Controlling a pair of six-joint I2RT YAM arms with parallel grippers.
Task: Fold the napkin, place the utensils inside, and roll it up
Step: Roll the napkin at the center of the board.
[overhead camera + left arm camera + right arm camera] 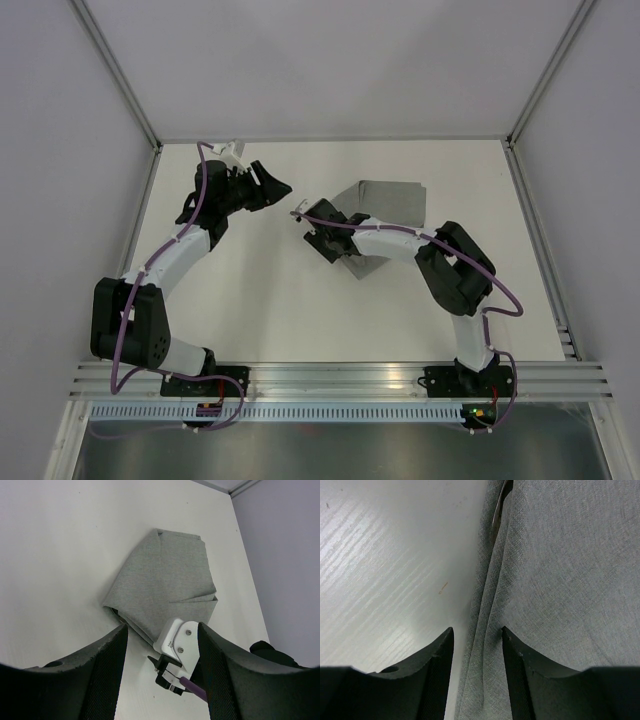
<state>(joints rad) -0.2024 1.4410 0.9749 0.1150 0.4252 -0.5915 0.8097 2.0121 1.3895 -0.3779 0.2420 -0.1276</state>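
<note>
The grey napkin (388, 200) lies folded into an uneven wedge right of the table's middle, and the left wrist view shows most of it (165, 580). My right gripper (330, 245) points down at its left edge. In the right wrist view its jaws (476, 632) stand open astride the layered fold of the cloth (560, 570), the right fingertip (507, 635) resting on the fabric. A slim silvery sliver (495, 522) peeks from between the layers; the utensils are otherwise hidden. My left gripper (275, 185) hovers open and empty to the napkin's left, apart from it.
The white tabletop (260, 300) is bounded by metal frame rails and grey walls at the back and sides. The right wrist's white camera mount (177, 640) shows between my left fingers. Both arm bases sit on the near rail.
</note>
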